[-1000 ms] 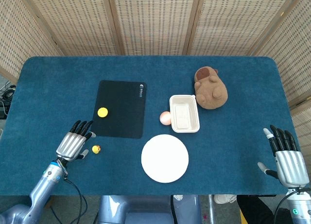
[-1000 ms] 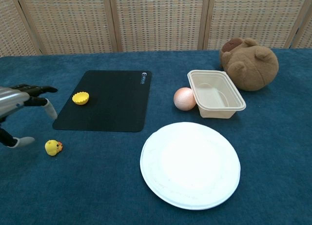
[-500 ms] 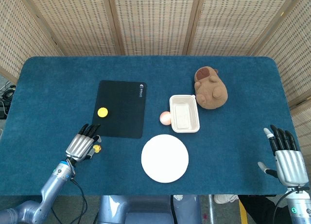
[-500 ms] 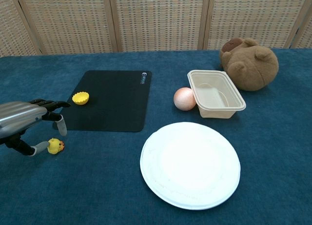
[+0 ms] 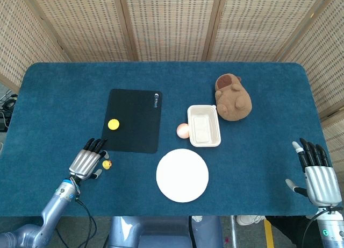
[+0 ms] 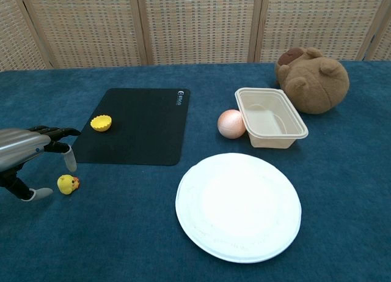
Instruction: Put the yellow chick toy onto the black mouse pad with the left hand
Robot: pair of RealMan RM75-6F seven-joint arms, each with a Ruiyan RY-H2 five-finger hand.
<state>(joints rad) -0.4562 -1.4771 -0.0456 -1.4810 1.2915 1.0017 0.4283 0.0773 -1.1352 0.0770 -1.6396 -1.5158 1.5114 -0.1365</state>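
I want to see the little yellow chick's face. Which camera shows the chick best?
The chest view: the yellow chick toy looks bigger there, side-on, with an orange patch showing, beside the left hand. The head view shows the chick only as a tiny yellow dot from above.

Head view looks steeply down on the whole table [image 5: 54,86]; chest view looks low, closer, forward; both share the white plate [image 5: 182,175].

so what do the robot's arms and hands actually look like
Both hands, left hand and right hand, have ribbed silver metal backs, black fingers and pale grey thumbs. The left arm is a silver-grey tube with a blue ring at the wrist and a thin black cable looping off it. Little of the right arm shows.
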